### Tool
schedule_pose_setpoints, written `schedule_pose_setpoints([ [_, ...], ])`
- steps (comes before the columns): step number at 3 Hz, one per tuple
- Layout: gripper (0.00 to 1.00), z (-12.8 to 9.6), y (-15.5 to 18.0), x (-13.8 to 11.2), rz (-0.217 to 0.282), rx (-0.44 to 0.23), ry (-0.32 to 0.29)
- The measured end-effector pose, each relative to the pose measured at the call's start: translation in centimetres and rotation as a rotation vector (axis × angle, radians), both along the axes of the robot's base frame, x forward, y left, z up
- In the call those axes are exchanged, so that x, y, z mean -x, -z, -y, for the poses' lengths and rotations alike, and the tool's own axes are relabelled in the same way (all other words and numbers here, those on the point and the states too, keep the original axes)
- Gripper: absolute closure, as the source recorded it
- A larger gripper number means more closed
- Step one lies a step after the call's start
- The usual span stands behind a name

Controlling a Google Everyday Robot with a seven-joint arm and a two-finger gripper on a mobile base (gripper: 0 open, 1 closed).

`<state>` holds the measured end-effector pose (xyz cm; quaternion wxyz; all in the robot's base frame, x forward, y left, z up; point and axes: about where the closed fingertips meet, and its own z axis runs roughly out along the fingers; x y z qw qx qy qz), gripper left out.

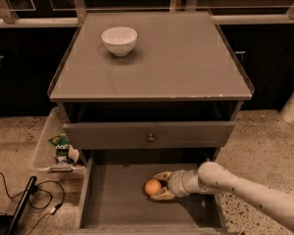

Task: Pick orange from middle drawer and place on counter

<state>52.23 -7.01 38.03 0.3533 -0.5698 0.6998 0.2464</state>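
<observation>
The orange (151,186) lies on the floor of the open middle drawer (115,197), near its centre. My gripper (157,186) reaches into the drawer from the right, low over the floor. Its two pale fingers (162,176) have closed against the orange from the far and near sides, and the fruit sits between the fingertips, still down in the drawer. The grey counter (186,62) is the top of the cabinet above.
A white bowl (119,39) stands on the counter's back left. The grey drawer front with a round knob (149,137) overhangs the open drawer. A clear bin (45,151) with a snack bag (61,143) sits left of the cabinet, with cables (19,195) on the floor.
</observation>
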Motion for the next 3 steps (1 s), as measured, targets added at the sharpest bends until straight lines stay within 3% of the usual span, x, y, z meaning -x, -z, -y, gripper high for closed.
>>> schedule_pose_setpoints([
  [2,0.92,-0.01,0.00,0.00,0.000,0.000,0.000],
  [3,1.00,0.00,0.00,0.01,0.000,0.000,0.000],
])
